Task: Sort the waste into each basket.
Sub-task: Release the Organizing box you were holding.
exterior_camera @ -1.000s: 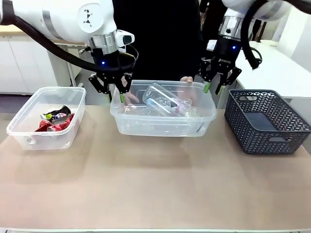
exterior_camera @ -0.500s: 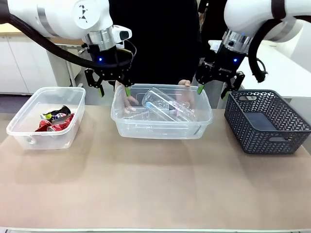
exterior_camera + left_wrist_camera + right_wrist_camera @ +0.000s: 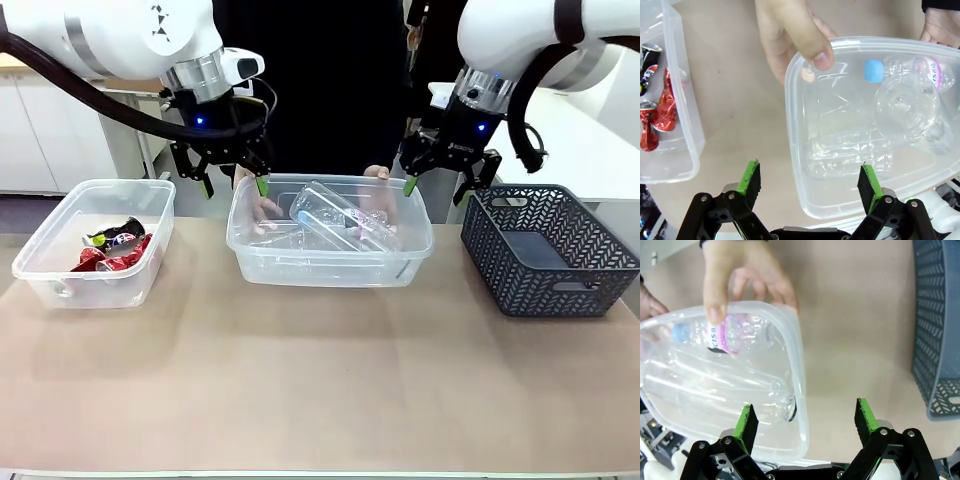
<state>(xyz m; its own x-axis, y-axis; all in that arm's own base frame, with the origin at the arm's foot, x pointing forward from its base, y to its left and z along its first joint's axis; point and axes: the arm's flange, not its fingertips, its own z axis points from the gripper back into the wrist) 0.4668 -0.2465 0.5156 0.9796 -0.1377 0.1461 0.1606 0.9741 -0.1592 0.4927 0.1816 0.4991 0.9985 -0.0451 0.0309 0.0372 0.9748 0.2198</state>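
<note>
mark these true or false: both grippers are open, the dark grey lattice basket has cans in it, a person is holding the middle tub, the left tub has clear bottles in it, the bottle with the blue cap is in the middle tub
1. Both grippers are open. True: the left gripper and the right gripper both have their green-padded fingers spread, holding nothing.
2. The dark grey lattice-walled plastic basket has cans in it. False: no cans lie in it.
3. A person is holding the middle see-through plastic tub. True: the person's hand grips its rim, thumb over the edge.
4. The left see-through plastic tub has clear bottles in it. False: it holds the red-and-silver crushed cans.
5. The clear plastic bottle with the blue cap is in the middle tub. True.
</note>
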